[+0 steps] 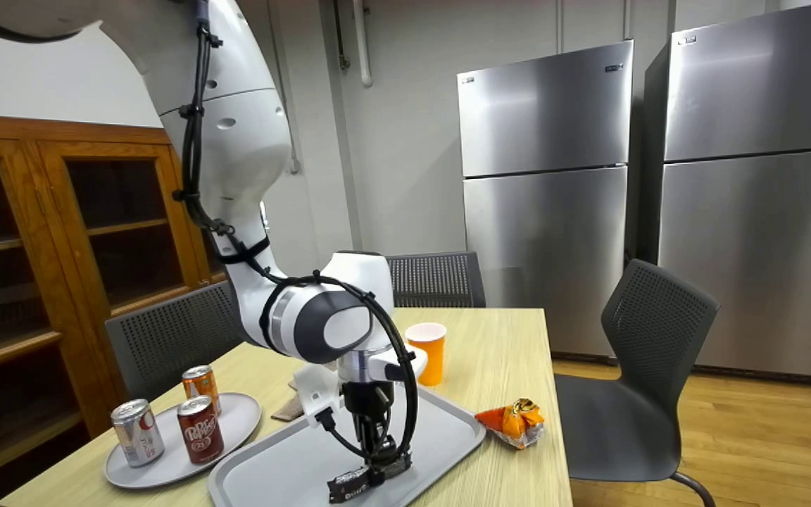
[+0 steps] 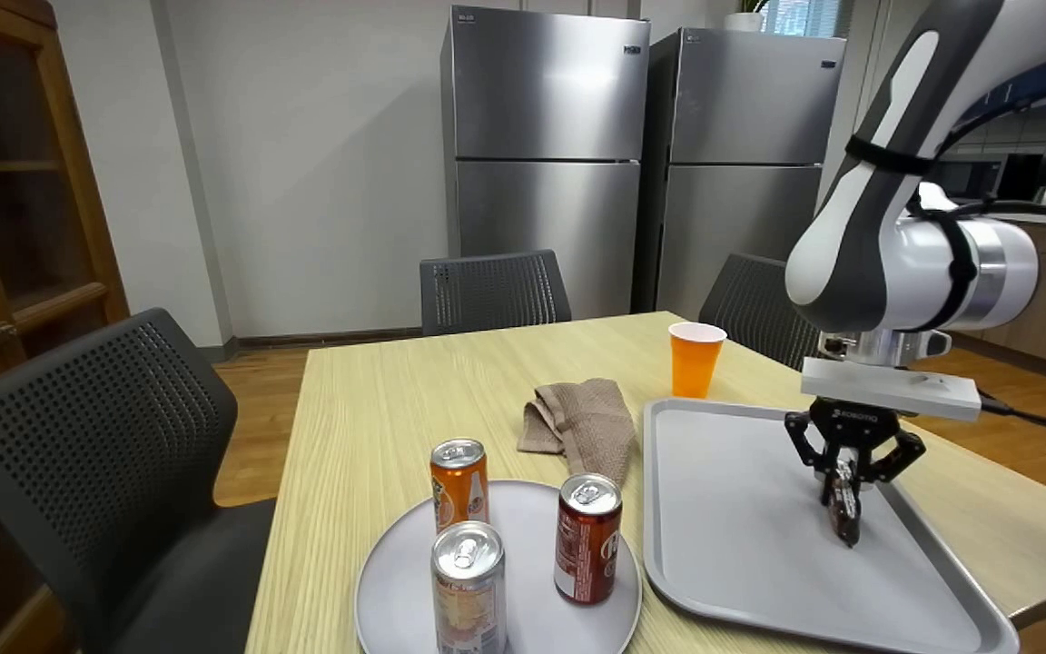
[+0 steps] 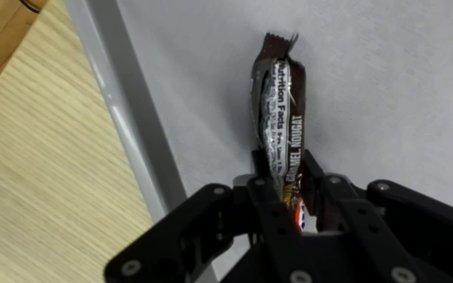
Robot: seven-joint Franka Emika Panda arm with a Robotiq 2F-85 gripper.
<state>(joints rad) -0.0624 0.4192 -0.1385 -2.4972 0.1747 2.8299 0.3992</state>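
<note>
Black Robotiq tool (image 3: 284,163), lower centre of wrist view, clamped on dark-brown caramel-nougat candy bar (image 3: 280,114), mid-frame, bar over grey tray (image 1: 282,468), lower centre of an exterior view, contact with tray indeterminate, Dr Pepper can (image 1: 200,431) on round plate (image 1: 240,417), lower left, same view

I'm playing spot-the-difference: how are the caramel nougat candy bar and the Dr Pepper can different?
Shape: the caramel nougat candy bar is long and slim; the Dr Pepper can is a round cylinder.
Pose: the candy bar stretches out sideways, gripped by the claw, while the can stands upright on the plate.
Color: the candy bar's wrapper is dark brown; the can is dark red with a silver top.
Both carry pale lettering.
</note>
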